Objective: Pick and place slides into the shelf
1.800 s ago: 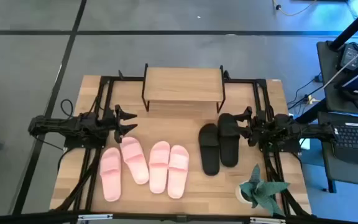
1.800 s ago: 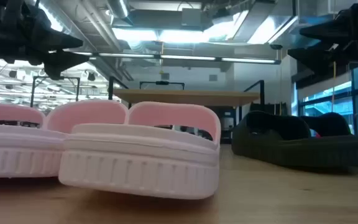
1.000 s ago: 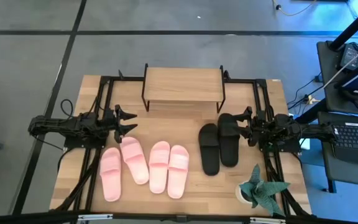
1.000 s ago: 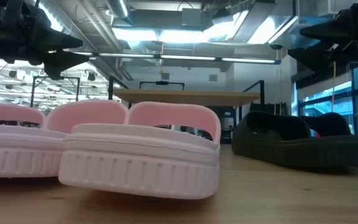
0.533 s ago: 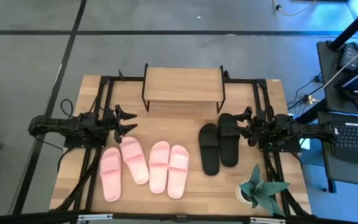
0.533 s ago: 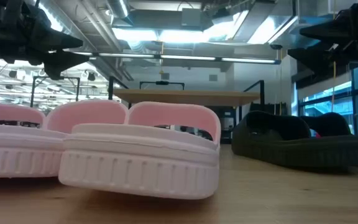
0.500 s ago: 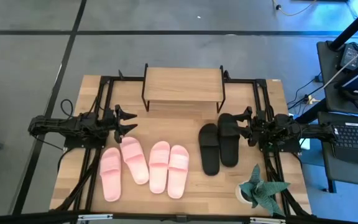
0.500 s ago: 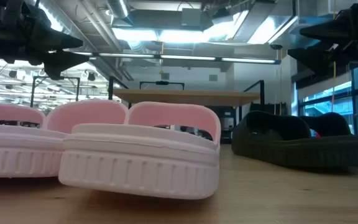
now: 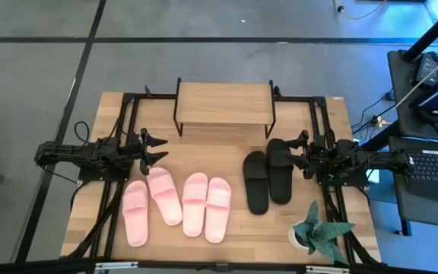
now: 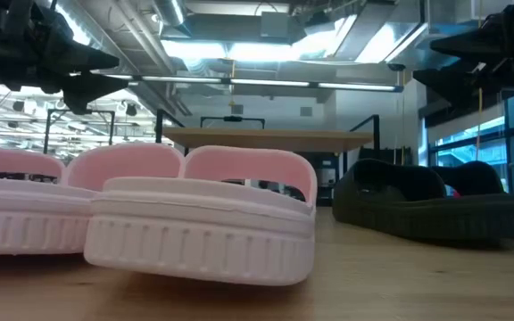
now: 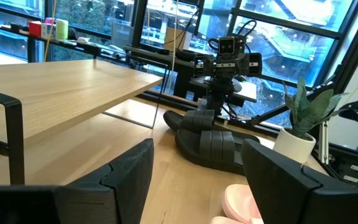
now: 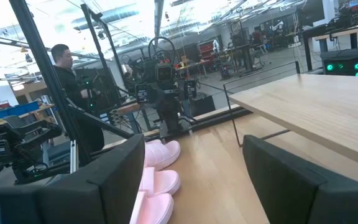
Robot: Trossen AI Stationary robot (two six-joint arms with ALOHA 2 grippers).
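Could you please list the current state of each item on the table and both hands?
Pink slides: four, flat on the table.
Black slides: two, flat on the table.
Shelf: upright, top board bare.
Left hand: open, holding nothing.
Right hand: open, above the black slides.
Potted plant: upright.

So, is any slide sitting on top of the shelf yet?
No: in the high view the shelf shows a bare top board, and all six slides lie on the table in front of it.

Wooden worktop (image 9: 112, 228) carries: shelf (image 9: 223, 104) at far edge, four pink slides (image 9: 177, 202) in front row, two black slides (image 9: 268, 173) beside, potted plant (image 9: 316, 231) at near right corner.
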